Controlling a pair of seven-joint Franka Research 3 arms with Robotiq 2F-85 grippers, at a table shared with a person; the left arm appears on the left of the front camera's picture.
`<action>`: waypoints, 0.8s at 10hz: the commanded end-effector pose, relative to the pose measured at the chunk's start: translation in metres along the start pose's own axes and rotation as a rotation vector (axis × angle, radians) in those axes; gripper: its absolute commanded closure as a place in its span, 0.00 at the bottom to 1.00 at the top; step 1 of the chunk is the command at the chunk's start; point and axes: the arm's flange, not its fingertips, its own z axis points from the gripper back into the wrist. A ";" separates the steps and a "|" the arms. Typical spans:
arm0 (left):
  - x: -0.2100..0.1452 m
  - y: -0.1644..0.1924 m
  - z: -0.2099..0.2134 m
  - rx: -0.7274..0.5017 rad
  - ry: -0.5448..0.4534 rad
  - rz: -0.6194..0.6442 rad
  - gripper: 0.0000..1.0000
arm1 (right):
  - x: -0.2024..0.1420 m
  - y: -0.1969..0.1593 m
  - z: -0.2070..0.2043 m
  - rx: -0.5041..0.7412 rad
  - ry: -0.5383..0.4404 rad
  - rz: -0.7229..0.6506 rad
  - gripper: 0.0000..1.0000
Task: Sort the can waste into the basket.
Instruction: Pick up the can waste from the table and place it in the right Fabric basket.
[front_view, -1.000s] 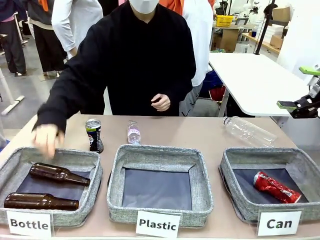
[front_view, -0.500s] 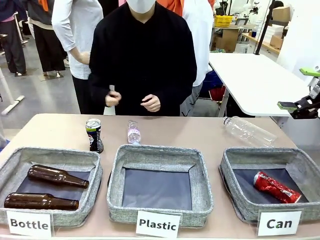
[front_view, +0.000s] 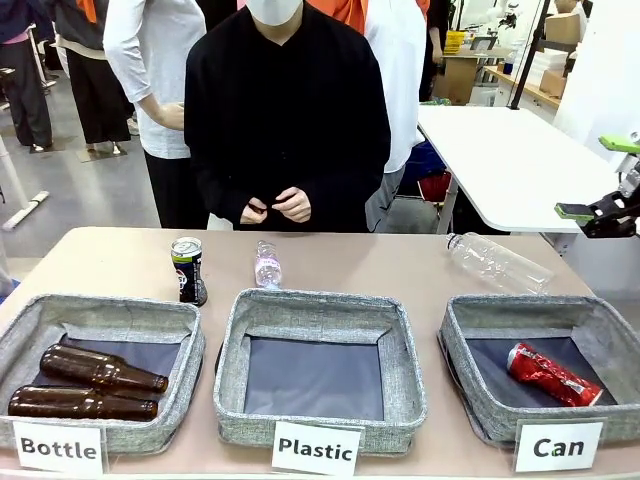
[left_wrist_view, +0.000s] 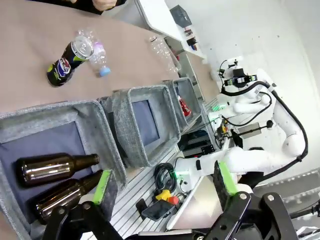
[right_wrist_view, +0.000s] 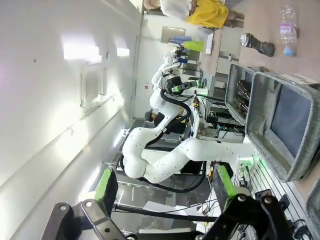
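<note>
Since a second ago, you see the person's hands (front_view: 293, 205) pulled back from the Bottle basket (front_view: 100, 312) and clasped at twelve o'clock. At four o'clock the red can (front_view: 553, 375) lies inside the Can basket (front_view: 530, 312). At nine o'clock the black can (front_view: 188, 270) stands upright on the table (front_view: 400, 265). Your left gripper (left_wrist_view: 164, 181) and right gripper (right_wrist_view: 165, 184) gape wide, holding nothing.

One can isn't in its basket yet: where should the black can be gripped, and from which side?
Probably around its dented middle, from above: the black can stands upright, the Bottle basket sits close on the robot's side, and the table is bare on both its sides.
</note>
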 end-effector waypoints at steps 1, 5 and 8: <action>-0.005 -0.006 0.009 -0.013 -0.012 -0.014 0.00 | 0.000 0.001 0.003 -0.002 0.012 0.022 0.00; -0.005 -0.006 0.009 -0.013 -0.012 -0.014 0.00 | 0.000 0.001 0.003 -0.002 0.012 0.022 0.00; -0.005 -0.006 0.009 -0.013 -0.012 -0.014 0.00 | 0.000 0.001 0.003 -0.002 0.012 0.022 0.00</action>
